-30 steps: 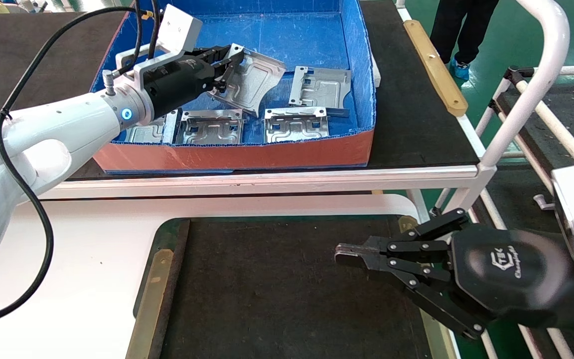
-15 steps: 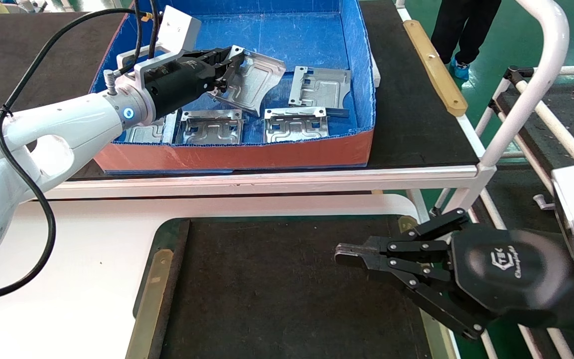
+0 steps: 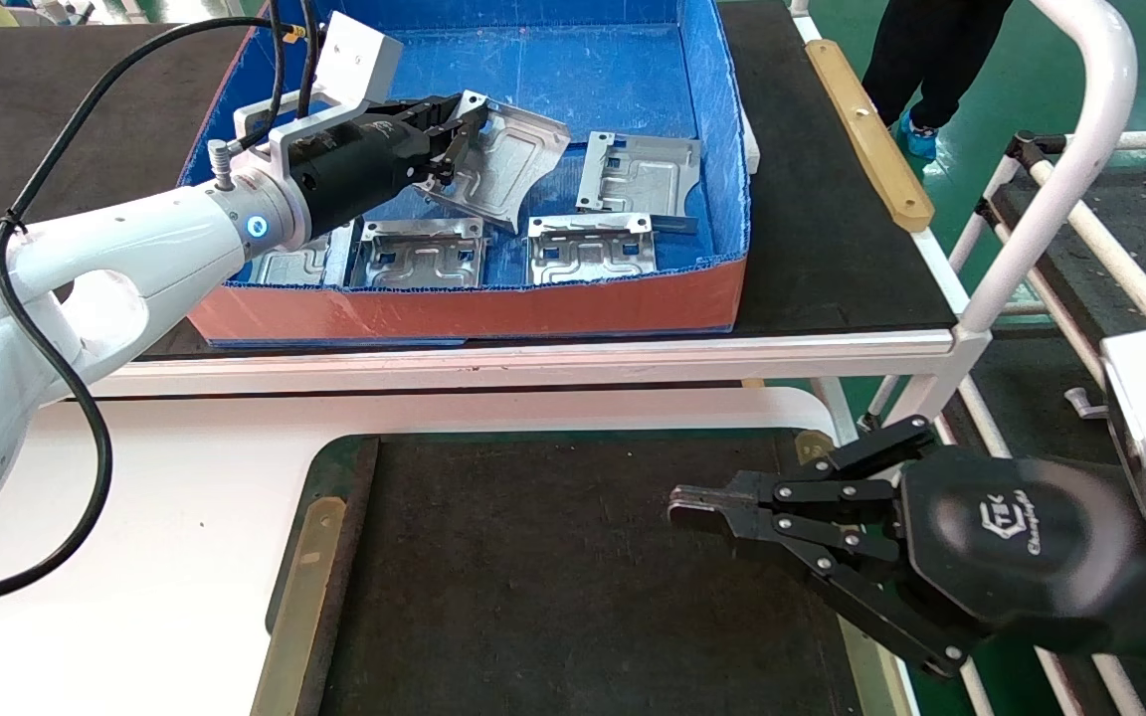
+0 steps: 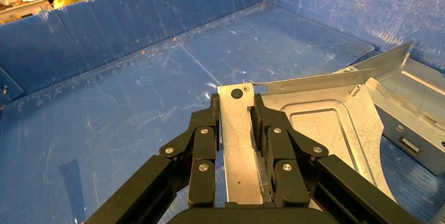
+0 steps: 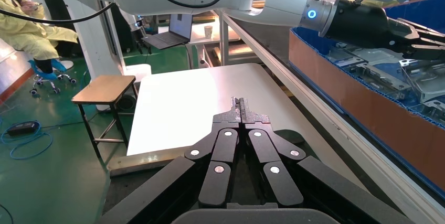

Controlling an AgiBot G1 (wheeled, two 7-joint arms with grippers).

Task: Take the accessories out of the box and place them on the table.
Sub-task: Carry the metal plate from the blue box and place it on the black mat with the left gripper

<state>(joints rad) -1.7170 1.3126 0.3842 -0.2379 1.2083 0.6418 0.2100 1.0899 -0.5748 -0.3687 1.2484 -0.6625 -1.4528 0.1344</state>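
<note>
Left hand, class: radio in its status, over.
Left hand shut on lifted plate, over box. Right hand shut, parked over table. Nothing in the way.

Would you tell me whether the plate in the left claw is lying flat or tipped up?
Tipped up. The left claw is shut on the plate's flange, and the plate slants above the box floor.
</note>
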